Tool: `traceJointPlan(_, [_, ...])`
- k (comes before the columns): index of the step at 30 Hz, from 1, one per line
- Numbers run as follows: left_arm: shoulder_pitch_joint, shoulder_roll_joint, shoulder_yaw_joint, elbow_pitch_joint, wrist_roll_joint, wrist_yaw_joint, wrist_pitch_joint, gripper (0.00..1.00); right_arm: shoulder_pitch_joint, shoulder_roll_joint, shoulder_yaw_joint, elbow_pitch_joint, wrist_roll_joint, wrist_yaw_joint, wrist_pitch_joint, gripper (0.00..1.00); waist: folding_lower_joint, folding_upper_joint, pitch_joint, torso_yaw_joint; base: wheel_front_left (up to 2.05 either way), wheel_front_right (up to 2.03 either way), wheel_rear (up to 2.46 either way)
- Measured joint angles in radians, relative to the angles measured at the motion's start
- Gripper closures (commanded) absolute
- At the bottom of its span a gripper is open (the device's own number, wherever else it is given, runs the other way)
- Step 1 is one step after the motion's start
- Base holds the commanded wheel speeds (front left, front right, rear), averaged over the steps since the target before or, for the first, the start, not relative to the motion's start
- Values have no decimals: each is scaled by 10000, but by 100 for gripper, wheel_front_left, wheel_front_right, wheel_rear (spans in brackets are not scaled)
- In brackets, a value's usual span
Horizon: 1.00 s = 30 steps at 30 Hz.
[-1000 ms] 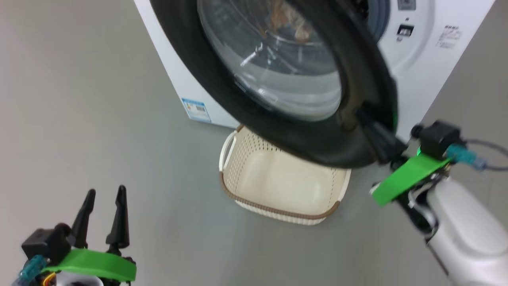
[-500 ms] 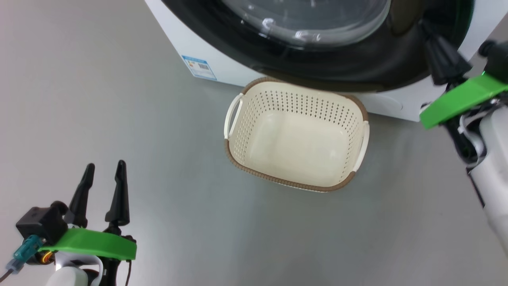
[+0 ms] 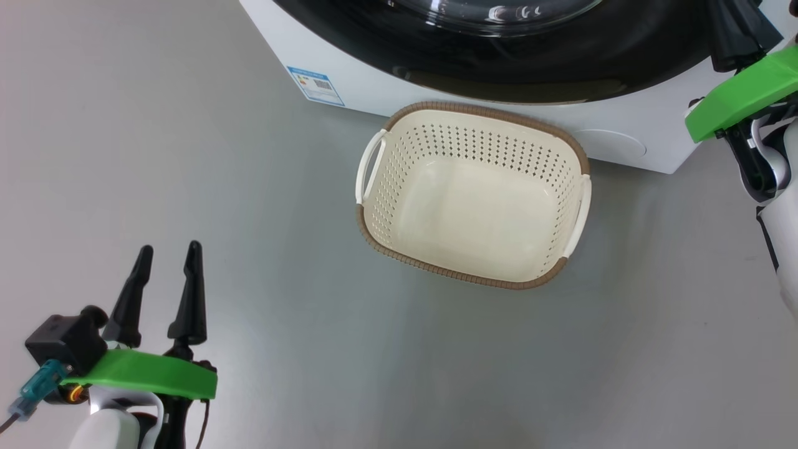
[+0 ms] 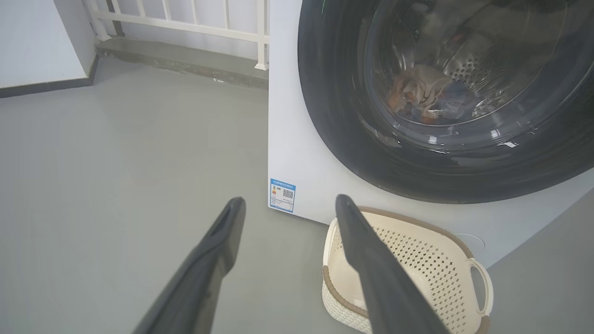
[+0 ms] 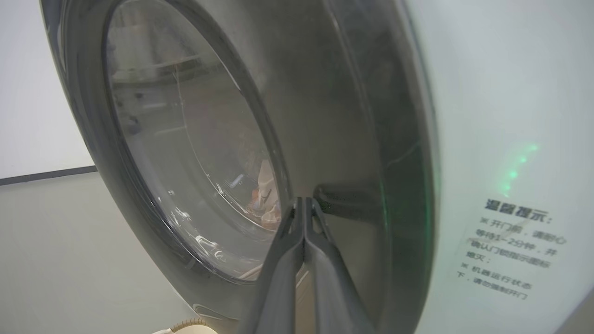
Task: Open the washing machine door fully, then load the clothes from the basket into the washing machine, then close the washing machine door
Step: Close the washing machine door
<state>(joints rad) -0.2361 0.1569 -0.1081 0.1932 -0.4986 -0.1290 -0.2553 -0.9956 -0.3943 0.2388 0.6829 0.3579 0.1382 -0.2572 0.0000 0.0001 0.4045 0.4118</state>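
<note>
The washing machine (image 3: 349,81) stands at the top of the head view, and its glossy black door (image 3: 561,68) lies flat against its white front. Through the door glass the clothes (image 4: 427,93) lie in the steel drum. Just in front of the machine, the cream basket (image 3: 474,277) sits on the floor with nothing in it. My right gripper (image 5: 304,200) is shut, with its tips against the door's black ring at the right edge, and holds nothing. My left gripper (image 3: 168,248) hovers open over the floor at the lower left, well clear of the basket.
Grey floor surrounds the basket. A blue label (image 3: 317,86) marks the machine's lower left corner. In the left wrist view a white railing on a low step (image 4: 185,69) runs behind the machine.
The door swung from standing ajar to flat against the machine, with my right gripper following it. The head view has tilted, so the basket shows whole. My left gripper stayed open.
</note>
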Motion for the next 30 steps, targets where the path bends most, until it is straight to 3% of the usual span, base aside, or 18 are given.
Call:
traceJointPlan(10, [-2, 0, 15, 46, 0, 0, 0, 0, 81, 188, -138, -44, -6, -8, 2, 100, 0, 0, -373, -104, 0, 0, 0])
traceJointPlan(11, [-1, 2, 21, 48, 2, 0, 0, 0, 183, 196, -167, -105, -4, -17, 0, 94, 0, 0, -432, -132, 0, 0, 0])
traceJointPlan(12, [-1, 2, 21, 52, 2, 0, 0, 0, 303, 219, -184, -163, -4, -17, 0, 69, 0, 0, -493, -162, 0, 0, 0])
traceJointPlan(13, [0, 4, 17, 59, 2, 0, 0, 0, 453, 259, -192, -230, -2, -17, 2, 53, 0, 0, -562, -198, 0, 0, 0])
traceJointPlan(14, [5, 6, 15, 63, 4, 0, 0, 0, 620, 313, -190, -307, 0, -17, 2, 23, -1, 0, -633, -237, 0, 0, 0])
traceJointPlan(15, [11, 10, 15, 63, 4, 0, 0, 0, 804, 382, -190, -410, 6, -17, 2, 0, 0, 0, -710, -283, 0, 0, 0])
traceJointPlan(30, [332, 215, 0, 81, 372, 0, 0, 0, 3745, 1227, -370, -2213, 232, -17, 2, 0, 0, 0, -1977, -1647, 0, 0, 0])
